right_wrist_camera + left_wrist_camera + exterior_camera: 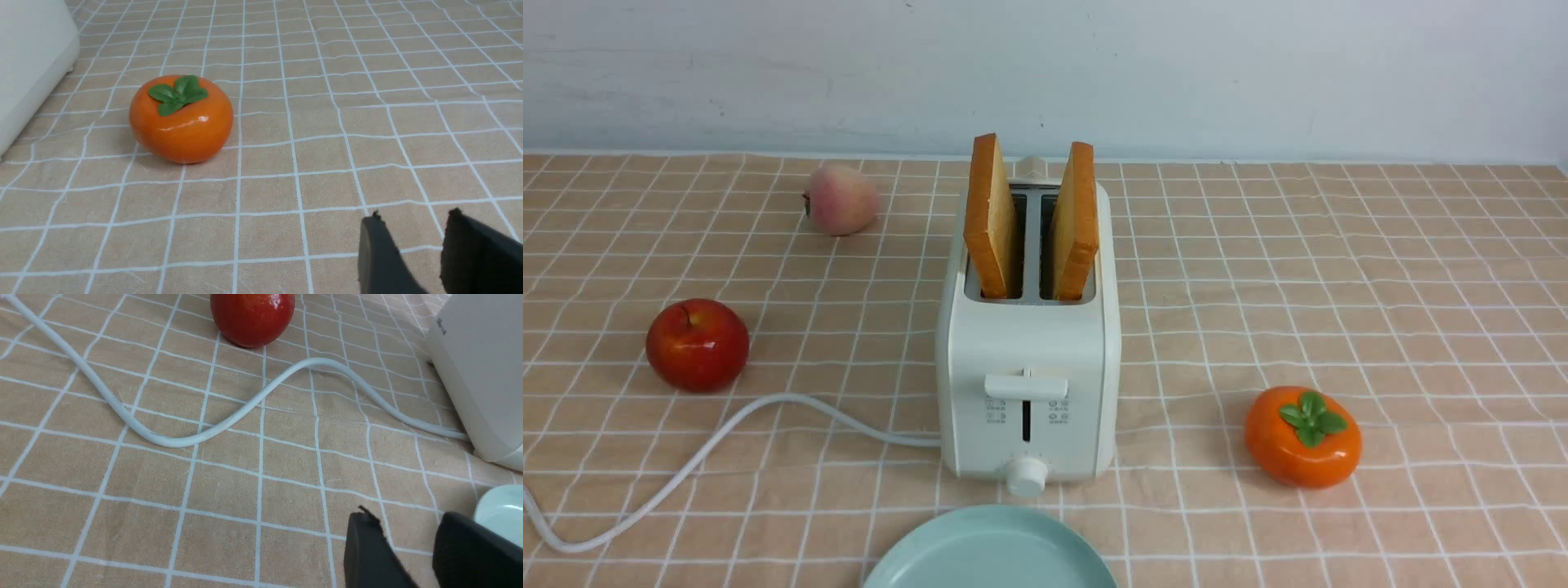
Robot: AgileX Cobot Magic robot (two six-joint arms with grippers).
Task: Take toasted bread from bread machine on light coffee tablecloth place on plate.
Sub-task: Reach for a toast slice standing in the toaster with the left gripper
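Two toast slices: left slice (990, 216), right slice (1075, 220). One toaster (1027, 351), one plate (988, 547), one cloth (1339, 286), one cord (784, 398), one apple (697, 345), one peach (841, 200), one persimmon (1303, 437). Two grippers: left gripper (404, 522), right gripper (414, 220).

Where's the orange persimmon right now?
In the front view, the glossy orange persimmon with green leaves sits on the tan checked cloth, right of the cream-white toaster.
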